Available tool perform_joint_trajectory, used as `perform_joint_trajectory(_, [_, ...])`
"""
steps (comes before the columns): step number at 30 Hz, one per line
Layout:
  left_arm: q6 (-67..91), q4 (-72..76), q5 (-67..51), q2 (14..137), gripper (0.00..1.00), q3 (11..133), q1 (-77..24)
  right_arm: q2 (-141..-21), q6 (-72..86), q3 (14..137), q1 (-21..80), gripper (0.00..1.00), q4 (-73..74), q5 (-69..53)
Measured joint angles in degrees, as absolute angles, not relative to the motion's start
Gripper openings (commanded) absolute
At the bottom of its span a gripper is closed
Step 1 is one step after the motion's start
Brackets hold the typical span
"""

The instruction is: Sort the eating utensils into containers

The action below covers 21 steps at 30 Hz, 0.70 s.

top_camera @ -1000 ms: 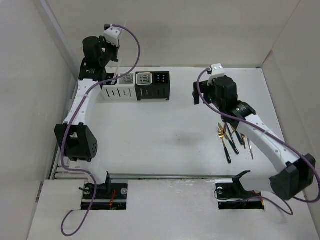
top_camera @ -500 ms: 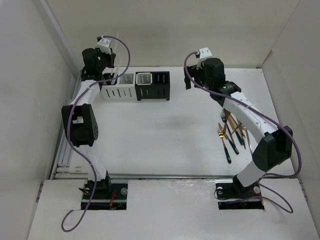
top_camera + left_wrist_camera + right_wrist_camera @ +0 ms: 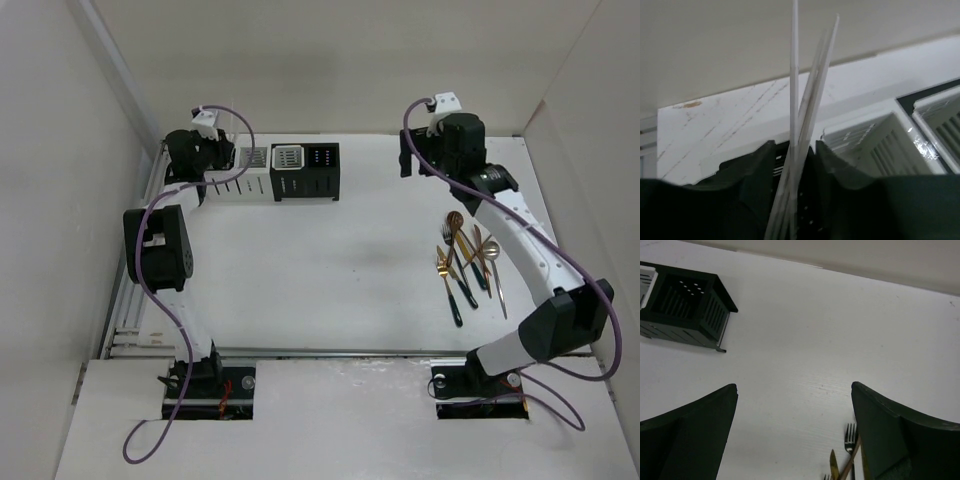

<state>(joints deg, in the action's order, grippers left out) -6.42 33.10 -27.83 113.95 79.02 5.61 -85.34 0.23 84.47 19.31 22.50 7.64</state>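
Here, a white table (image 3: pixel 300 270) boxed by pale walls (image 3: pixel 350 60) — left fingers (image 3: pixel 740 185) open around white sticks (image 3: pixel 794 75), right fingers (image 3: pixel 690 430) spread.

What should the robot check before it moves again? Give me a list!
1. The left fingers open around the white sticks: ok.
2. The sticks are lined up over a white caddy: cannot tell.
3. The right fingers are wide open: ok.
4. The right fingers are above the cutlery pile: not ok, the pile lies nearer the arm's base.
5. The table has no loose cutlery left: not ok.
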Motion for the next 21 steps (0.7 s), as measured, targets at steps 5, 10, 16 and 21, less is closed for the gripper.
perform_joint_trajectory(5, [-7.68, 31.51, -27.35, 113.78, 0.62, 77.49, 6.13, -83.57, 1.34, 85.34, 12.78, 0.9, 29.69, 6.46])
perform_joint_trajectory(10, [-8.1, 25.71, -19.0, 110.98, 0.71, 78.0, 6.04, -89.65, 4.78, 88.16, 1.13, 0.55, 41.25, 5.5])
perform_joint_trajectory(16, [-10.9, 14.24, -7.03, 104.71, 0.8, 84.03, 6.15, -98.26, 5.43, 87.44, -8.01, 0.33, 51.59, 4.03])
perform_joint_trajectory(21, [-12.19, 5.28, -0.75, 97.38, 0.82, 86.15, 6.17, -102.67, 3.86, 86.06, -3.53, 0.45, 55.75, 3.88])
